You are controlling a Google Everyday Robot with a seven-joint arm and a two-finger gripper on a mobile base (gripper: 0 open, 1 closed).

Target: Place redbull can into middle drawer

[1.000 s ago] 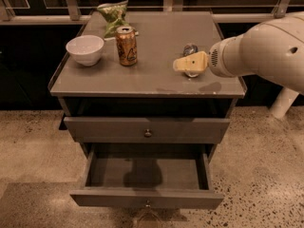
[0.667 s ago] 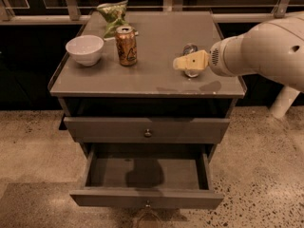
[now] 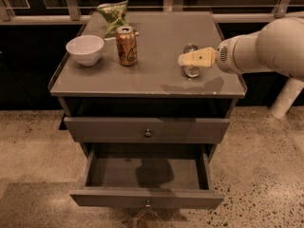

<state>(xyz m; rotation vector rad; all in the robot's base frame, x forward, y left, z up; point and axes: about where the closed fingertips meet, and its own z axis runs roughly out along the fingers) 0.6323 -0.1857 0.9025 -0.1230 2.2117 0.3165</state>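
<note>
On the grey tabletop [image 3: 156,75] the redbull can [image 3: 192,71] is seen at the gripper [image 3: 184,60], seemingly straddled; it is not gripped. Light, slick, easily dented: best taken mid-body.

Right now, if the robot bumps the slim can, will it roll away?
Probably: the slim can seems to lie on its side on the smooth tabletop, so its round body could roll. It looks thin and shiny, so likely light and slippery. The gripper sits right across it.
</note>
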